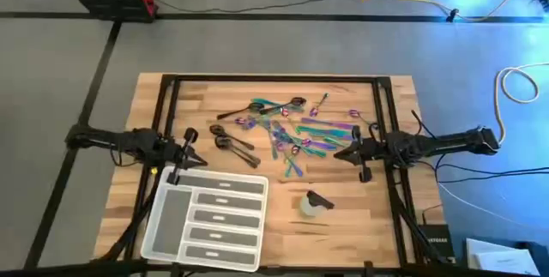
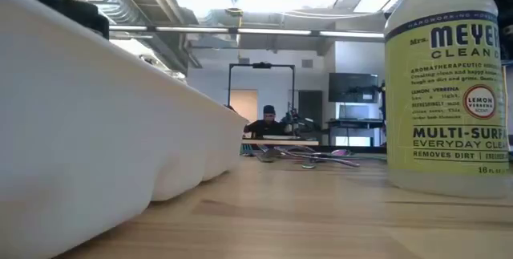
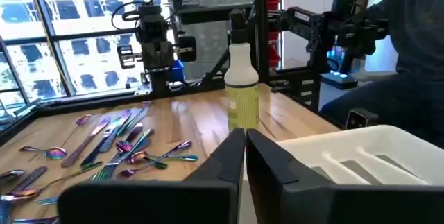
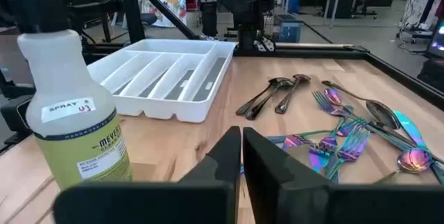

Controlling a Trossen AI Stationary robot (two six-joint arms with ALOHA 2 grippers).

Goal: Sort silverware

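Both arms are idling with fingers together: left gripper (image 1: 190, 142) mid-left, right gripper (image 1: 346, 152) mid-right. Silverware (image 1: 287, 129) is lying scattered upper-centre on the counter (image 1: 343, 225); pick outlying pieces first, keeping types separate in the compartment tray (image 1: 163, 225).

1. A light wooden worktop (image 1: 343, 225) is seen.
2. The silverware (image 1: 287, 131) is scattered across its far middle.
3. A white compartment tray (image 1: 206, 219) is laid near the front-left.
4. A spray bottle (image 1: 313, 202) is stood right of it.

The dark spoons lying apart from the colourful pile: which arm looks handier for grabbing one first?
Probably the left. Its pincer hovers right beside the dark near-black metal spoons; the right pincer sits across the iridescent cutlery pile, farther off.
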